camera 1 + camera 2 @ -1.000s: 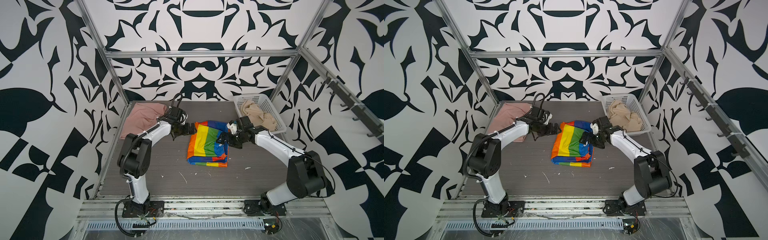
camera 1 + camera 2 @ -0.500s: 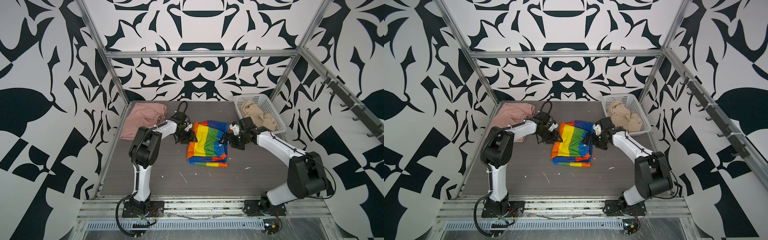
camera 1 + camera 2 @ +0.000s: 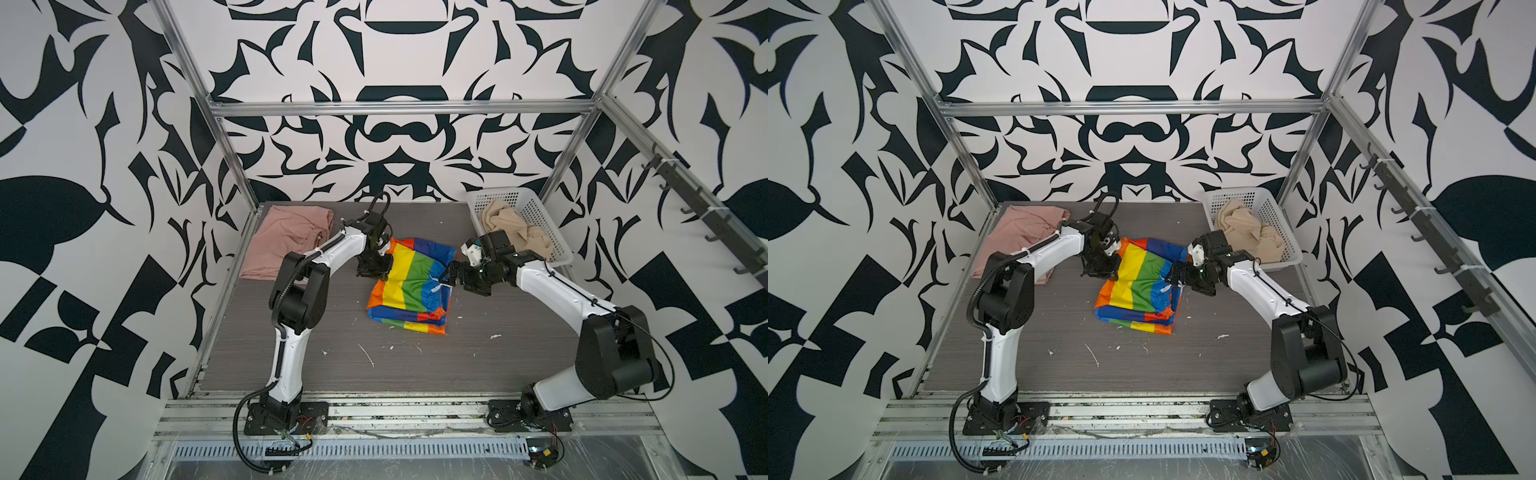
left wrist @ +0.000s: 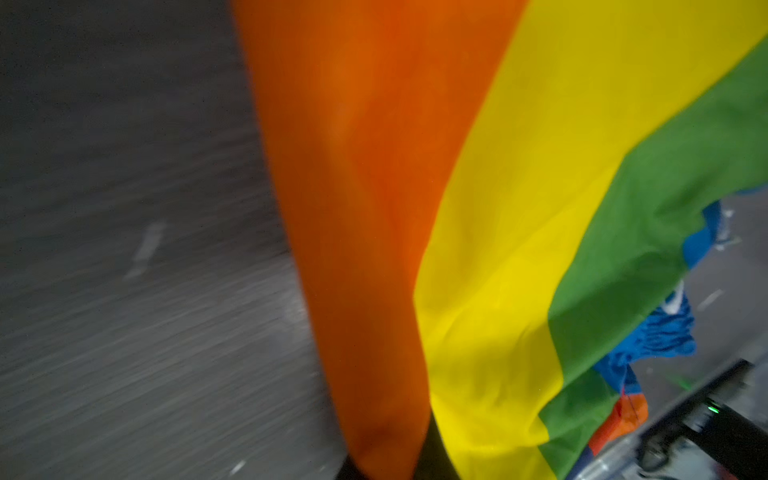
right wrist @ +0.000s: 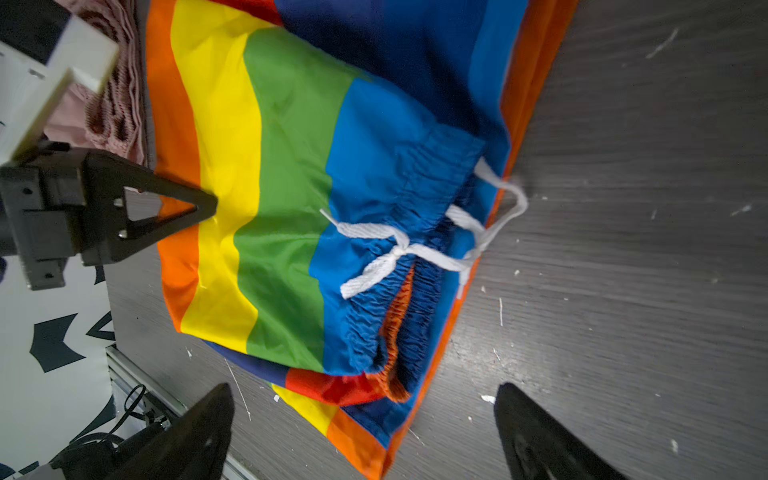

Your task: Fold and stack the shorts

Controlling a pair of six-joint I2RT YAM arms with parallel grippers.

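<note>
I see one grey wood-grain table (image 3: 415, 374) and two arms working over it. I count three shorts. The rainbow shorts (image 3: 409, 286) lie folded near the middle of the table in both top views. The pink shorts (image 3: 286, 237) lie folded towards 10 o'clock from them, near the table's far corner. One white basket (image 3: 536, 208) sits at 2 o'clock, and the beige shorts (image 3: 509, 226) are bunched inside it.

The left gripper (image 3: 376, 266) is at the 10 o'clock corner of the rainbow shorts. Its jaws are pinched together on the orange edge stripe, and the cloth rises to them in the left wrist view. The right gripper (image 3: 448, 277) hangs at the 3 o'clock edge with its jaws spread wide, holding nothing. Its two dark fingertips (image 5: 532, 432) straddle the gathered blue waistband.

One white drawstring (image 5: 399, 249) is tied in a bow on that waistband. Small white flecks (image 3: 365, 353) dot the table towards 6 o'clock.
</note>
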